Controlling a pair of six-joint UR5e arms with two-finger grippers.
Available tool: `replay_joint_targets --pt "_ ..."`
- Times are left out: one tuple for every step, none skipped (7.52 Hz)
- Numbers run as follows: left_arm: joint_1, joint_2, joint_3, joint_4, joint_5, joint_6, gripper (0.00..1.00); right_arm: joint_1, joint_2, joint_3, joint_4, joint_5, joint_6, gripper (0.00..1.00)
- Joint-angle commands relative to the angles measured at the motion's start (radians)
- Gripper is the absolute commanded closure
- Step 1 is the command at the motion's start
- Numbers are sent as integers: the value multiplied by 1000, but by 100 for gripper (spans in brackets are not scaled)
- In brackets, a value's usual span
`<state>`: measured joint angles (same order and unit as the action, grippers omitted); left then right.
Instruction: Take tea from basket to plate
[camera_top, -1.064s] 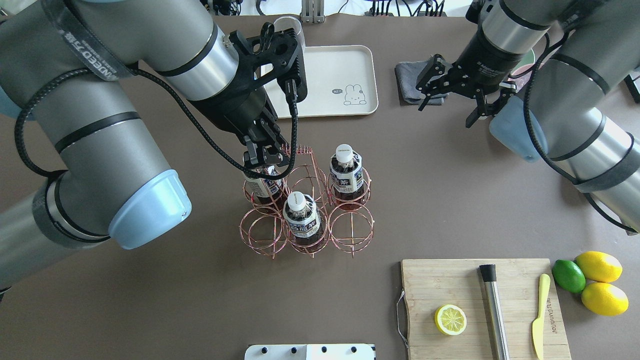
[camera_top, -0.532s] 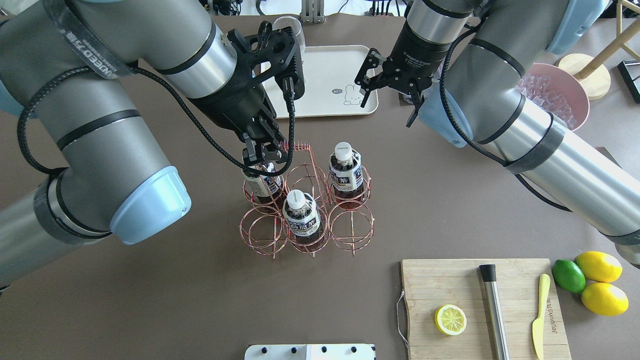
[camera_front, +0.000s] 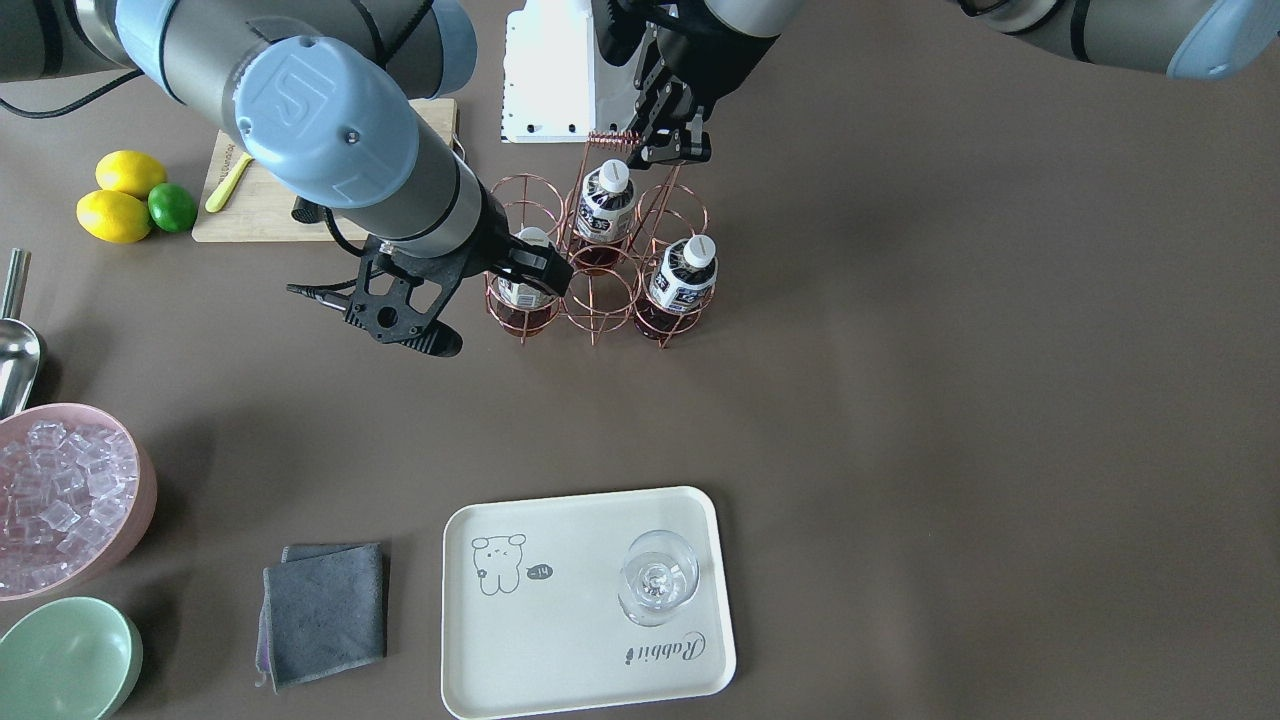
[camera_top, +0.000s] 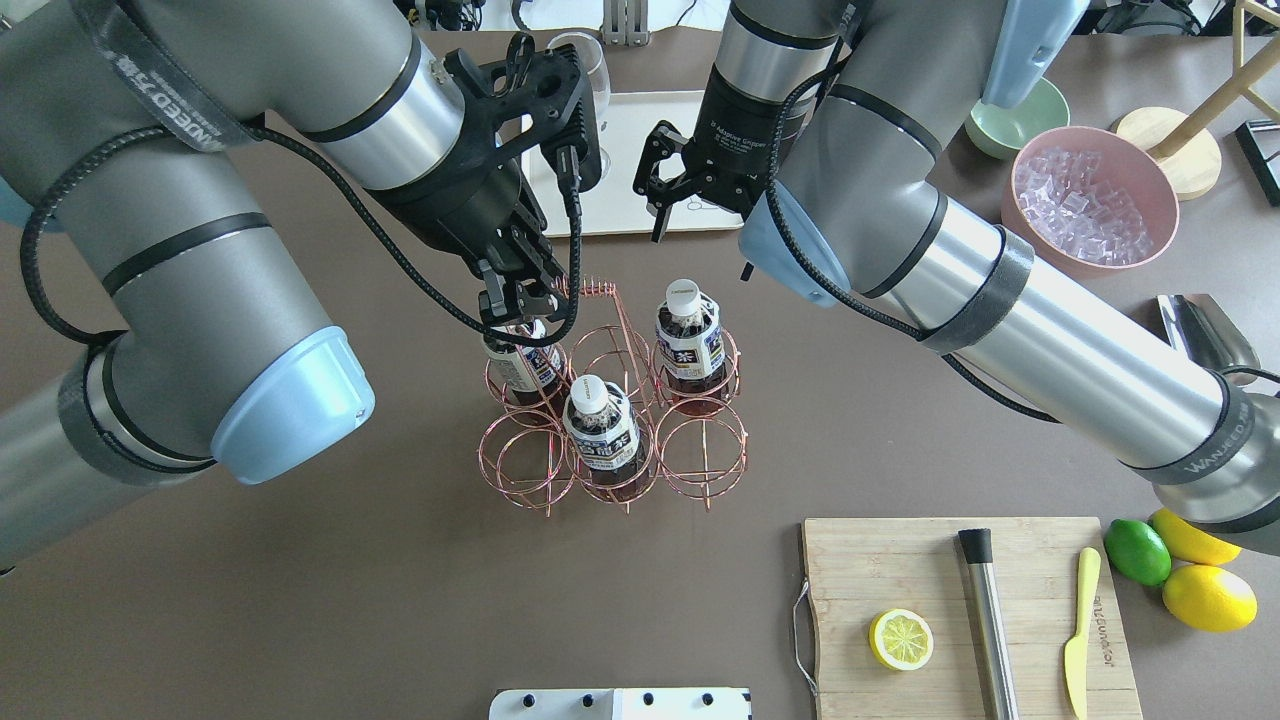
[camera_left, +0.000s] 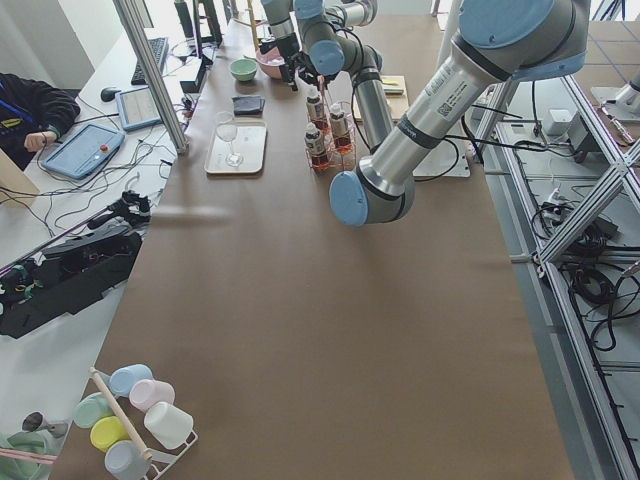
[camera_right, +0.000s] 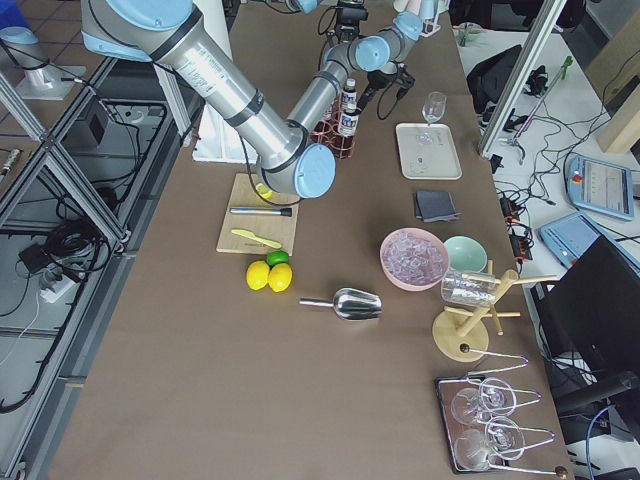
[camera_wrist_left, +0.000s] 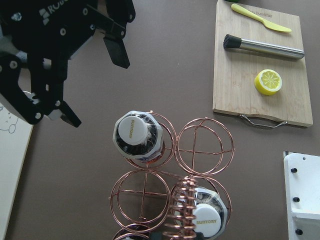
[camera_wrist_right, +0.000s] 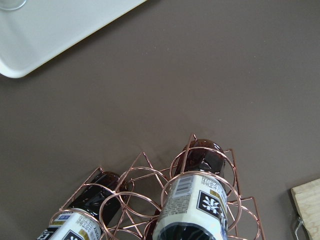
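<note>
The copper wire basket (camera_top: 705, 455) holds three tea bottles (camera_top: 690, 340) (camera_top: 600, 430) (camera_top: 525, 365). My left gripper (camera_top: 515, 300) is shut on the left end of the basket's coiled handle (camera_top: 590, 289), above the far-left bottle; it also shows in the front-facing view (camera_front: 672, 150). My right gripper (camera_top: 700, 248) is open and empty. It hangs between the cream plate (camera_top: 625, 150) and the far-right bottle, just beside that bottle (camera_wrist_left: 137, 132). The plate (camera_front: 560, 640) carries a wine glass (camera_front: 655, 580).
A cutting board (camera_top: 900, 570) with a lemon half, a steel muddler and a yellow knife lies front right, beside lemons and a lime (camera_top: 1200, 560). A pink ice tub (camera_top: 1085, 195), a green bowl (camera_top: 1015, 120), a scoop (camera_top: 1205, 325) and a grey cloth (camera_front: 325, 610) lie right.
My right arm has swung left from the grey cloth to the plate's near edge, close to the basket, still open. My left gripper has stayed at the handle.
</note>
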<state>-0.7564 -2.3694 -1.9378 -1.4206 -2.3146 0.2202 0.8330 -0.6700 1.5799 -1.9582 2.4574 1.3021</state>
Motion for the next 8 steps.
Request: replay_joint_targets --pt "2 2 0 -1 1 -2 100 -34 20 -6 -31 0 2 14" --pt "3 4 2 -1 1 -1 100 -34 20 -8 -31 -2 2 17" --pt "3 2 0 -1 1 -2 100 -41 20 -8 -31 0 2 21" --pt "5 2 2 -1 1 -2 100 -46 18 -8 -31 0 2 25" --pt "6 2 0 -1 1 -2 100 -55 18 -9 -31 -2 2 30" --pt "6 2 -3 -1 1 -4 100 -57 18 -11 -31 -2 0 34" --pt "6 2 -4 -1 1 -4 100 -60 17 -11 -31 -2 0 34" --pt "6 4 -4 -11 1 -5 100 -60 14 -6 -31 0 0 42"
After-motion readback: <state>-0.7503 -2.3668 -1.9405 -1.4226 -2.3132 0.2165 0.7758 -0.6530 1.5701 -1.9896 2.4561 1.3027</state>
